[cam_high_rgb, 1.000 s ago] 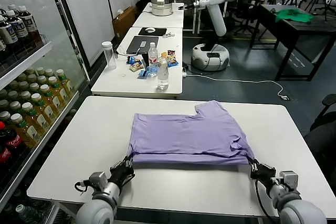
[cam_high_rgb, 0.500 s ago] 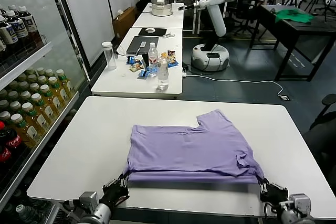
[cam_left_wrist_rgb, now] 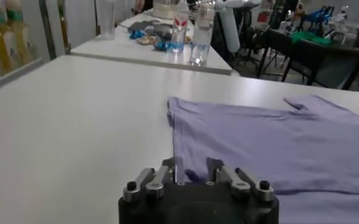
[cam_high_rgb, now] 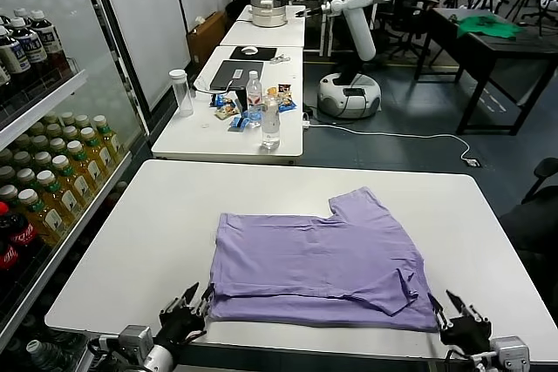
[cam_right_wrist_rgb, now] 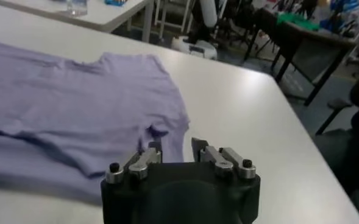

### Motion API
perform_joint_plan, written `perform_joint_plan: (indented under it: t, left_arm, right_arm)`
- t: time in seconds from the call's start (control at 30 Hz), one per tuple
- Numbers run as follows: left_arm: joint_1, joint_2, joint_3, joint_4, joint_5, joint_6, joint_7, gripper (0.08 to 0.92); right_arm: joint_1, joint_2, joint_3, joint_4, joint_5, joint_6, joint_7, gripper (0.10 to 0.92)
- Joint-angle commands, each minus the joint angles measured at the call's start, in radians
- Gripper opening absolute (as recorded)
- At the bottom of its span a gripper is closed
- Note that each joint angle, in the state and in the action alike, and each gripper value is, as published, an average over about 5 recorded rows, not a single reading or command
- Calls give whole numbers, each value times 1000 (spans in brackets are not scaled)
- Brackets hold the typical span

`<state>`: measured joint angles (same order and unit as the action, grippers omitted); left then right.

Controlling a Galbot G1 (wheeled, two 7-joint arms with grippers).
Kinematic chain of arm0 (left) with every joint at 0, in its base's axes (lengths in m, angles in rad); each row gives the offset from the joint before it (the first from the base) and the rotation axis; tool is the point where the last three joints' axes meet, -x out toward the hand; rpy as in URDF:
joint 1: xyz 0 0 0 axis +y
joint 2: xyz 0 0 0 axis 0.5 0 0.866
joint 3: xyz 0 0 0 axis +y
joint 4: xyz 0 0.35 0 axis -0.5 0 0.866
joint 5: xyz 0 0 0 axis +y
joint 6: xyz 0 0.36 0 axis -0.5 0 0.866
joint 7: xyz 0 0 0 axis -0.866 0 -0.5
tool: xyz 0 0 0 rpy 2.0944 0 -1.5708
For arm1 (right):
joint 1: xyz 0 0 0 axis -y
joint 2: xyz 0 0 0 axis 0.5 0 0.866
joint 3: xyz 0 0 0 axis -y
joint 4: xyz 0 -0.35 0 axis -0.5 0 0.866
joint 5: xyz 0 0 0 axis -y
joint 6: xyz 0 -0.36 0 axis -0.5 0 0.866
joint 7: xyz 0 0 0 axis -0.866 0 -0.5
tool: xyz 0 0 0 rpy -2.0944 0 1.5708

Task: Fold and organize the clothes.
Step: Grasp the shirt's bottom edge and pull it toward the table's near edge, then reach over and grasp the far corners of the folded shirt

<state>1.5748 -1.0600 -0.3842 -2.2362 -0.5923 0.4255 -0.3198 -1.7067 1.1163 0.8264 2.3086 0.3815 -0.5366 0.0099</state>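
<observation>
The clothes, a lavender T-shirt [cam_high_rgb: 323, 259], lie folded in two layers on the white table [cam_high_rgb: 157, 215], with one sleeve pointing away from me. My left gripper [cam_high_rgb: 187, 304] is open at the shirt's near left corner, by the table's front edge. In the left wrist view the shirt [cam_left_wrist_rgb: 270, 143] spreads ahead of the left gripper [cam_left_wrist_rgb: 194, 168], and its hem lies loose between the parted fingers. My right gripper [cam_high_rgb: 453, 309] is open at the near right corner. In the right wrist view the right gripper [cam_right_wrist_rgb: 174, 146] straddles the edge of the shirt [cam_right_wrist_rgb: 75, 91].
A shelf of drink bottles [cam_high_rgb: 52, 172] runs along the left. Beyond stands a second white table [cam_high_rgb: 235, 119] with bottles, a laptop and snacks. Farther back are another robot [cam_high_rgb: 357, 6] and a dark table with a green cloth [cam_high_rgb: 488, 25].
Both grippers drew the shirt's near edge toward the table's front edge, then opened and let go. The shirt now lies flat, and both grippers sit lower and nearer me.
</observation>
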Motion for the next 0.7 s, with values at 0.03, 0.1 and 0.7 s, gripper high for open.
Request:
perform_joint_plan:
  t: [0.03, 0.1, 0.7]
  left_arm:
    - [-166, 24, 16, 70, -19, -13, -9, 571]
    - [-267, 26, 49, 140, -42, -14, -13, 623]
    - [-737, -33, 296, 602, -78, -13, -36, 823]
  right_arm:
    - [456, -118, -181, -227, 149, -42, 75, 647]
    - [577, -135, -263, -327, 150, -42, 83, 708]
    - [1134, -55, -640, -946, 246, -42, 114, 823]
